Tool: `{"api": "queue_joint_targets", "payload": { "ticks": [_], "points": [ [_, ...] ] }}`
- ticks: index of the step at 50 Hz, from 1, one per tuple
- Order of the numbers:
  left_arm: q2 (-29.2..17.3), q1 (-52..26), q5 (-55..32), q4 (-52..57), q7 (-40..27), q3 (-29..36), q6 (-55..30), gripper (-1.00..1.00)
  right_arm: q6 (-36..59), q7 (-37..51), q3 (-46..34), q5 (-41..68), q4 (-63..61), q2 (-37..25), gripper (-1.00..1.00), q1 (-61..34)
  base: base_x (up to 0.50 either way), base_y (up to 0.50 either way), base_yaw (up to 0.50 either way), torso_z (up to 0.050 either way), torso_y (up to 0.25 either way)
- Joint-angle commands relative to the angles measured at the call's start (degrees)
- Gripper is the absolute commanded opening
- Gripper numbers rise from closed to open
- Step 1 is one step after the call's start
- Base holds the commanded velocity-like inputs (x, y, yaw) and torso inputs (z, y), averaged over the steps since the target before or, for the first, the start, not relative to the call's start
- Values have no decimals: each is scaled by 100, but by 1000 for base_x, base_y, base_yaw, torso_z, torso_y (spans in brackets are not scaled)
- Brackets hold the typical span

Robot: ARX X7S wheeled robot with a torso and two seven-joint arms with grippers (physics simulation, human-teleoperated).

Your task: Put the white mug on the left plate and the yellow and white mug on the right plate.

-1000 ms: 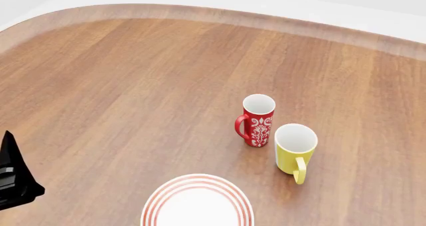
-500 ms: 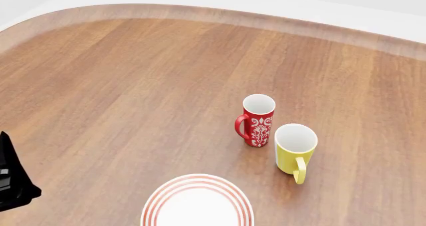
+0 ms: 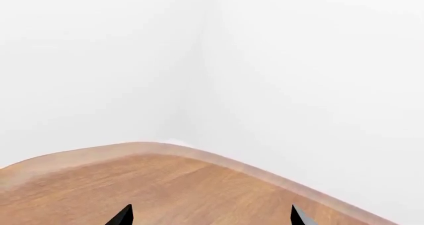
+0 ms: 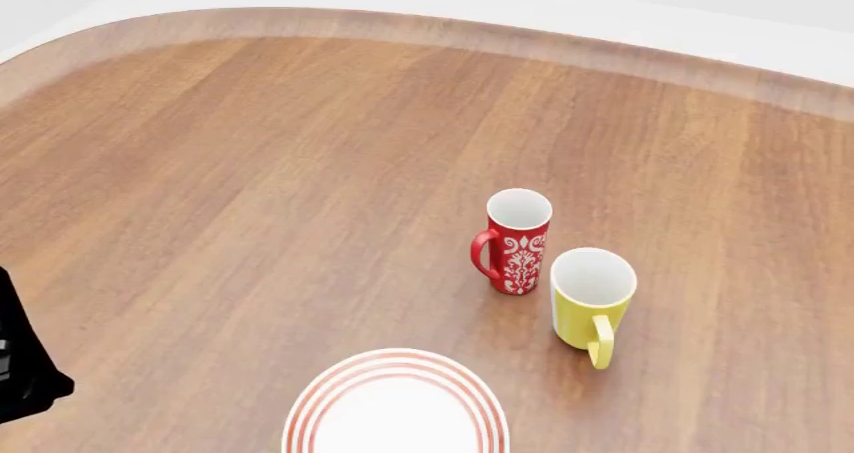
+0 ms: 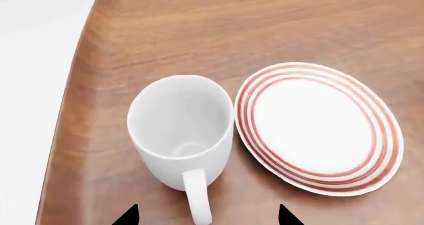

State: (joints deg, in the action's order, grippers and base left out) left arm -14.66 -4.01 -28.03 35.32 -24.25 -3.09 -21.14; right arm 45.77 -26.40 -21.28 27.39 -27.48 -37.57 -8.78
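Right gripper (image 5: pixel 206 216) above white mug (image 5: pixel 180 130) — jaws apart.

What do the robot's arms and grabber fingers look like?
Very little shows. The left arm is a black, angular, pointed shape at the edge of the head view. In each wrist view, only two small black pointed fingertips poke in: the left gripper and the right gripper. No cables or markings are visible.

Wood desk, white room.
Desk (image 4: pixel 267 153): reddish-brown wood grain, rounded far edge with paler rim. Plain white walls (image 3: pixel 99 61) meet in a corner beyond it; even, soft light.
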Motion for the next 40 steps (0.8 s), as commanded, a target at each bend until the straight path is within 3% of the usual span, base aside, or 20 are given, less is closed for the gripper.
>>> {"api": "queue_joint_targets", "payload": {
  "ticks": [1, 40],
  "points": [
    [-15, 2, -29, 16, -39, 6, 22, 100, -129, -181, -334, -184, 471, 193, 100, -346, 0, 0, 0, 0, 0],
    [-123, 55, -146, 80, -153, -26, 64, 100, -699, -509, -962, -589, 1749, 605, 100, -578, 0, 0, 0, 0, 0]
  ]
}}
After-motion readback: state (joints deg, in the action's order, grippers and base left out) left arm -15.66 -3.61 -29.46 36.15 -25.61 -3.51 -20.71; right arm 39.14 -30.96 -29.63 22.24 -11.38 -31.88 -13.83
